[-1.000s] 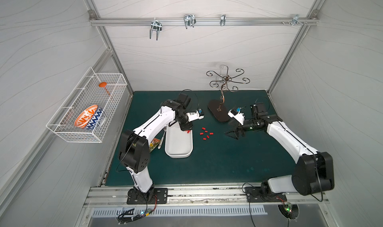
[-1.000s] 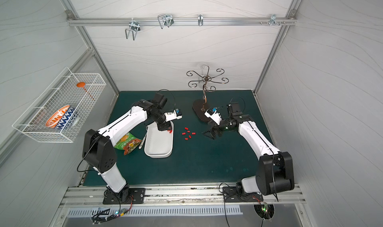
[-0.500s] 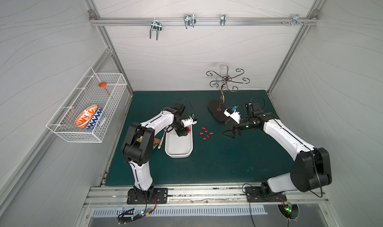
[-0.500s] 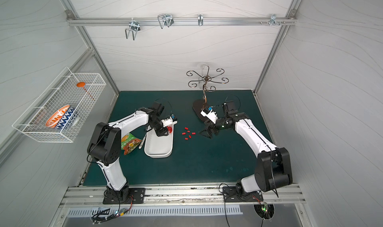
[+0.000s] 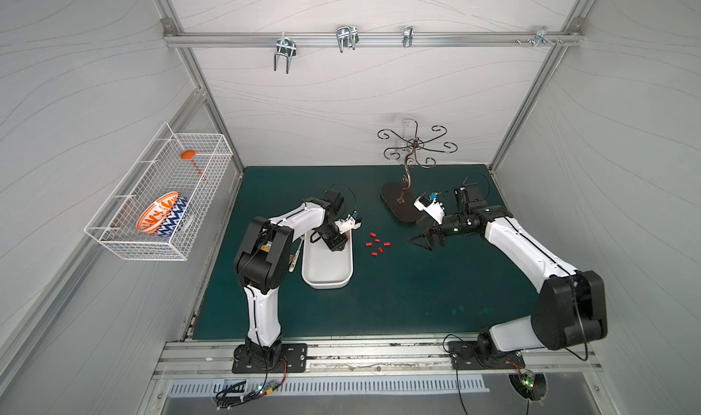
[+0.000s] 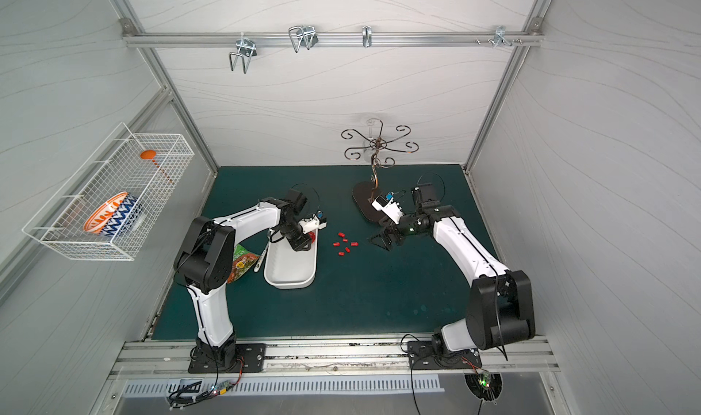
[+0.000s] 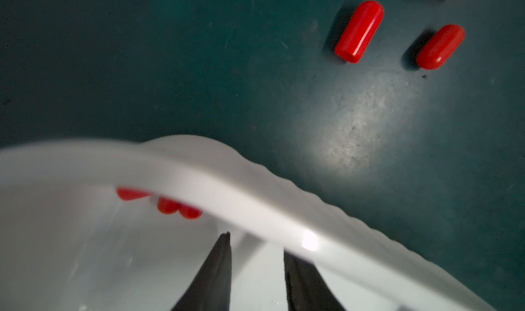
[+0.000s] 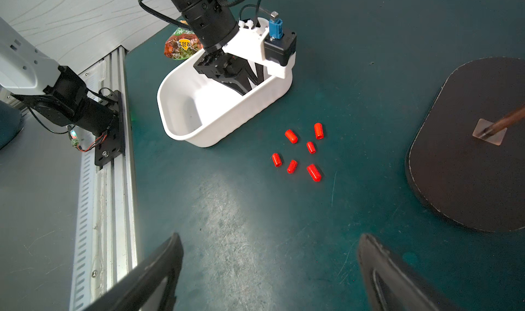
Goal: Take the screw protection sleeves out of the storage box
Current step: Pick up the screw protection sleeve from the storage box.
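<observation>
The white storage box [image 5: 326, 276] [image 6: 290, 272] lies on the green mat. My left gripper [image 5: 335, 244] [image 7: 255, 244] reaches down into its far end, jaws open a narrow way with nothing between them. Three red screw protection sleeves [image 7: 167, 204] [image 6: 311, 236] lie against the box wall just beyond its fingertips. Several more sleeves [image 5: 377, 244] [image 6: 345, 244] [image 8: 301, 150] are scattered on the mat right of the box [image 8: 199, 116]. My right gripper [image 5: 428, 238] [image 8: 270, 237] hovers open wide over bare mat, right of that cluster.
A dark oval stand base [image 5: 398, 204] with a curled metal hook tree sits behind the right gripper. A snack bag [image 6: 241, 263] and a white pen [image 6: 261, 259] lie left of the box. A wire basket [image 5: 159, 197] holding a patterned bowl hangs on the left wall.
My left gripper has come down into the far end of the storage box and its jaws have narrowed. The right gripper has barely moved and stays wide open.
</observation>
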Motion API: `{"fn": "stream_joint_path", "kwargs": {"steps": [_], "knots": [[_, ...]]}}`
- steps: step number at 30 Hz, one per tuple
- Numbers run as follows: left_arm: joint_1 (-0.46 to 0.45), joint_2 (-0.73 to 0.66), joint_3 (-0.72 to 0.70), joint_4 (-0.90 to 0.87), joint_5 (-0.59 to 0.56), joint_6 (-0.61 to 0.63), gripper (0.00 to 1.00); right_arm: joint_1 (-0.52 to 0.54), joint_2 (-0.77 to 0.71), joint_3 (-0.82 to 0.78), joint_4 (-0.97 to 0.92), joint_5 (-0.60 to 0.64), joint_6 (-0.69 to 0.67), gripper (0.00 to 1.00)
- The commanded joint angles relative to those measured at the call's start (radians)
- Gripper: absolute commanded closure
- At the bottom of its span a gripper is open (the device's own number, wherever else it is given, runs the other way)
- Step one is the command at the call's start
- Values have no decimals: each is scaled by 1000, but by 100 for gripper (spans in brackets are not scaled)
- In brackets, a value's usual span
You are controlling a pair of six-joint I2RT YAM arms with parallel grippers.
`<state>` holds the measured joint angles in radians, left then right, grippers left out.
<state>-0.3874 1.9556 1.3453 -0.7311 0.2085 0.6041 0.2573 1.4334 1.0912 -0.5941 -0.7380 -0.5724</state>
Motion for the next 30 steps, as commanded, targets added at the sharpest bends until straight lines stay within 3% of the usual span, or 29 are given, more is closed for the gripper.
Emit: {"fn": "stream_joint_path", "kwargs": {"steps": [1,11,25,30], "knots": [[-8,28,52,23,-23,-23,65,-2,-11,-2,-4,0,-3,1],[-15,75,101,40,1,-31,67,-5,-21,-8,-3,3,-4,1],[-18,106,115,45,5,-43,86,-12,-30,-11,-5,3,-4,1],[-13,60,85,59,-9,-41,96,-13,-33,-11,-4,3,-4,1]]}}
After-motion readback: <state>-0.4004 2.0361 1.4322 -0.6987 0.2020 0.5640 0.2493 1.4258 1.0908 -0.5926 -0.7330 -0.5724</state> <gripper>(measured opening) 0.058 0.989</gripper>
